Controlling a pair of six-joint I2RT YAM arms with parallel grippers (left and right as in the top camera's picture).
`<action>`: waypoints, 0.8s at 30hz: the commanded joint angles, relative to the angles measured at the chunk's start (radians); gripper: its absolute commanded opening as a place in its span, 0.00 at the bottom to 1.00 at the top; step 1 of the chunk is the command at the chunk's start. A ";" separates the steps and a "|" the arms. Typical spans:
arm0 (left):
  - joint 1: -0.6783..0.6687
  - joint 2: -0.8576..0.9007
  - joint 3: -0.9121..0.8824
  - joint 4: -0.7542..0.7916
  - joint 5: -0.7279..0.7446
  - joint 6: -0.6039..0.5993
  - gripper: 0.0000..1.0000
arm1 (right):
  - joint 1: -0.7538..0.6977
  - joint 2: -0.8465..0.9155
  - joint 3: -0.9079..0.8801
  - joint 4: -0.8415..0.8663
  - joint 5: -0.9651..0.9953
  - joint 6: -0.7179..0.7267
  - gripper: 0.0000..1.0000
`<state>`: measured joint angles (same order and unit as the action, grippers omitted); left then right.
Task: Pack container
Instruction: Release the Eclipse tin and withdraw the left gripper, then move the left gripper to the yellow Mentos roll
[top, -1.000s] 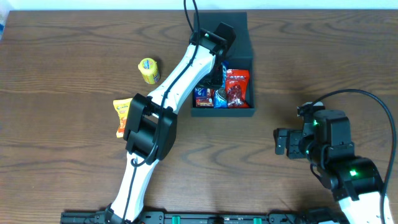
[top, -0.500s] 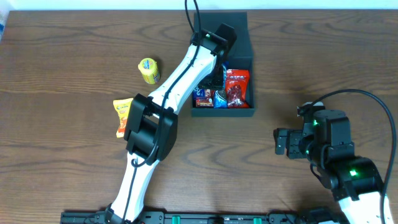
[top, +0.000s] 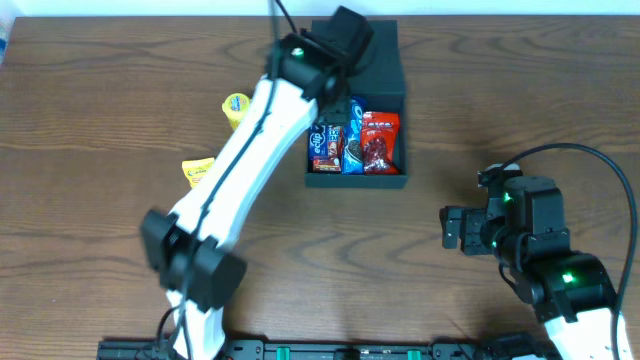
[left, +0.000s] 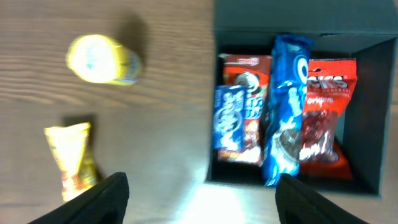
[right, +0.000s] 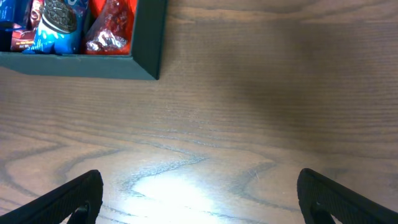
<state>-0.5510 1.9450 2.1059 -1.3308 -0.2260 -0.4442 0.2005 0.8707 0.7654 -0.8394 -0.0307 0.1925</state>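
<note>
The dark teal container (top: 390, 178) sits at the far middle of the table, its flap lid (top: 380, 50) folded back. Standing inside are a long blue cookie packet (left: 286, 112), a red packet (left: 324, 118), a small blue packet (left: 229, 118) and a red-brown one (left: 247, 70). My left gripper (top: 345, 38) hovers high over the box's back left corner. Its fingers are open and empty in the left wrist view (left: 202, 205). My right gripper (top: 455, 228) rests low at the right, open and empty (right: 202, 202), with the container's corner (right: 146, 62) ahead of it to the left.
A yellow round snack (left: 102, 59) and a yellow-orange packet (left: 71, 162) lie on the wood to the left of the container; the left arm (top: 240, 150) partly covers both in the overhead view.
The left gripper has opened wider and risen out of the container toward the back left. The long blue packet now stands uncovered among the other snacks. The right arm has not moved.
</note>
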 joint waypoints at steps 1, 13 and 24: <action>-0.001 -0.045 0.002 -0.058 -0.101 -0.037 0.80 | -0.010 0.000 0.003 0.002 -0.004 -0.014 0.99; -0.005 -0.359 -0.422 -0.016 -0.193 -0.165 0.96 | -0.010 0.000 0.003 0.002 -0.004 -0.014 0.99; 0.132 -0.559 -0.872 0.123 -0.108 -0.165 0.96 | -0.010 0.000 0.003 0.002 -0.004 -0.014 0.99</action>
<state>-0.4717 1.3949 1.2778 -1.2160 -0.3698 -0.5991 0.2005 0.8707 0.7650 -0.8394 -0.0307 0.1925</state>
